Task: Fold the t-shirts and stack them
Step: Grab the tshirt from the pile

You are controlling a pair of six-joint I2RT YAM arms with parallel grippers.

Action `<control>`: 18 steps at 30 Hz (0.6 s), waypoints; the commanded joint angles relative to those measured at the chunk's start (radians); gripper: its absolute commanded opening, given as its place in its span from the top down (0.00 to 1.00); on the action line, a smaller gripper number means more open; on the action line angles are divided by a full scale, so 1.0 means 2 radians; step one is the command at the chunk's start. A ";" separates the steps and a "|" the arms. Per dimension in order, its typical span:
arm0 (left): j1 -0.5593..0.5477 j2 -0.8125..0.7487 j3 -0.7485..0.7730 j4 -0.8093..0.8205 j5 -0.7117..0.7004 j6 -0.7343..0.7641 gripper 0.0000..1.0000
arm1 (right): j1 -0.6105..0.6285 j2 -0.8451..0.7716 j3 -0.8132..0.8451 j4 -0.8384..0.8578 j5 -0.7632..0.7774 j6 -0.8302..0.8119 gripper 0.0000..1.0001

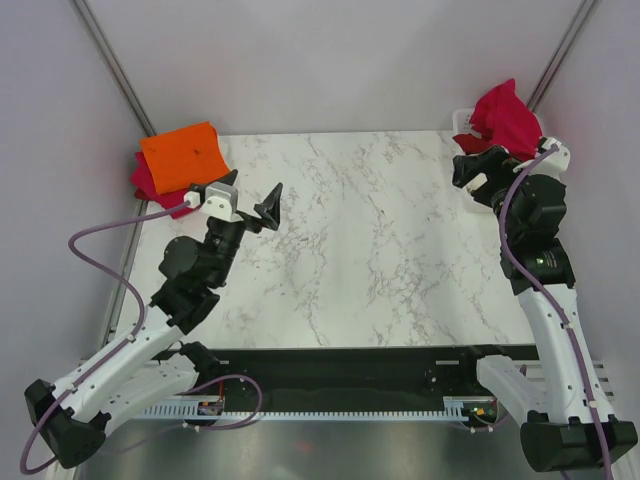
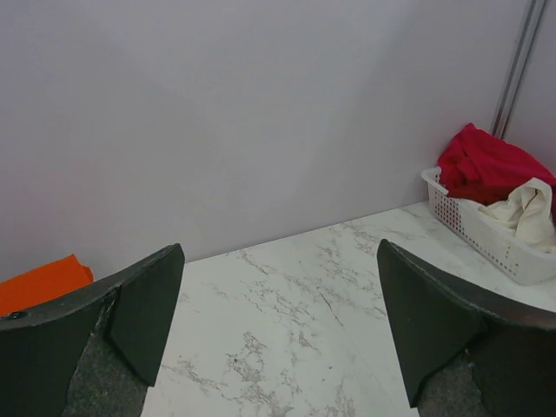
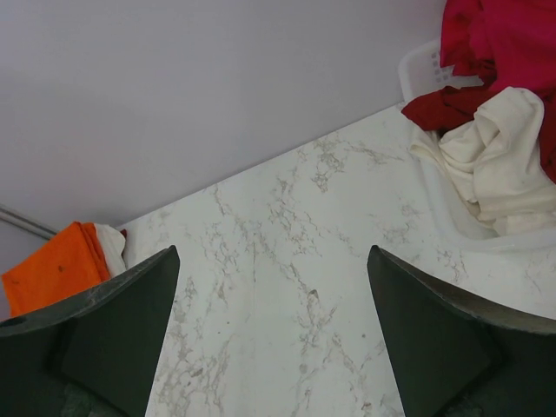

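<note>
Marble worktop (image 1: 350,250) under everything. At its far right corner, a white basket (image 2: 486,234) heaped with crumpled red shirts (image 1: 505,115), plus one cream shirt (image 3: 495,156) lying at the rim. At the far left corner, a folded orange shirt (image 1: 185,155) stacked on a red shirt (image 1: 143,182). Probably light, limp and sagging once lifted; not fragile, not slippery, but prone to bunching and dragging neighbours out of the heap. Best pinched at a raised fold or loose edge, then spread by shoulders or hem. Left hand (image 2: 278,252) spread wide, grasping nothing, near the stack. Right hand (image 3: 274,252) likewise released, just beside the basket.
</note>
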 commanded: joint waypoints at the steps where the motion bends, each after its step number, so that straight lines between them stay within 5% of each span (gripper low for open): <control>1: 0.001 0.015 0.008 0.018 -0.013 0.001 0.00 | -0.001 -0.002 0.004 0.000 -0.023 -0.004 0.02; 9: 0.002 0.054 0.056 -0.077 -0.011 -0.028 0.01 | -0.001 0.054 0.057 -0.046 0.048 -0.068 0.02; 18: 0.001 0.041 0.053 -0.084 -0.002 -0.022 0.03 | -0.059 0.279 0.240 -0.165 0.121 -0.090 0.02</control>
